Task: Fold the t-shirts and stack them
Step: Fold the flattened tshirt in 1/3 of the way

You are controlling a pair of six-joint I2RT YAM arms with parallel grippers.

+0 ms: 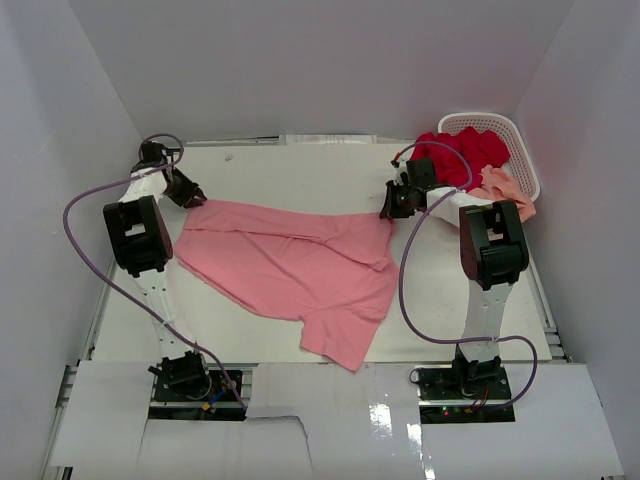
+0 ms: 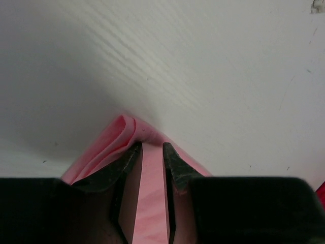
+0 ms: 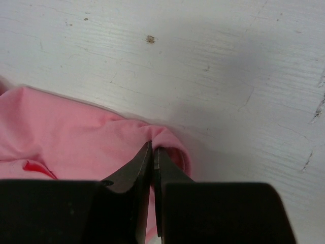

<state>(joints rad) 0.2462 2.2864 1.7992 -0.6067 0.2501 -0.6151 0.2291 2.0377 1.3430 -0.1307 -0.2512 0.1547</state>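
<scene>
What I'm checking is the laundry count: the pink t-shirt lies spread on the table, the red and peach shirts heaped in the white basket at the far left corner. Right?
Wrong corner: the top external view shows the white basket at the far right. The pink t-shirt does lie spread on the table, the red shirt and peach shirt heaped in that basket.

I see white table (image 1: 300,170): pink shirt (image 1: 300,265) lying creased across its middle; basket (image 1: 490,120) standing at far right corner.
</scene>
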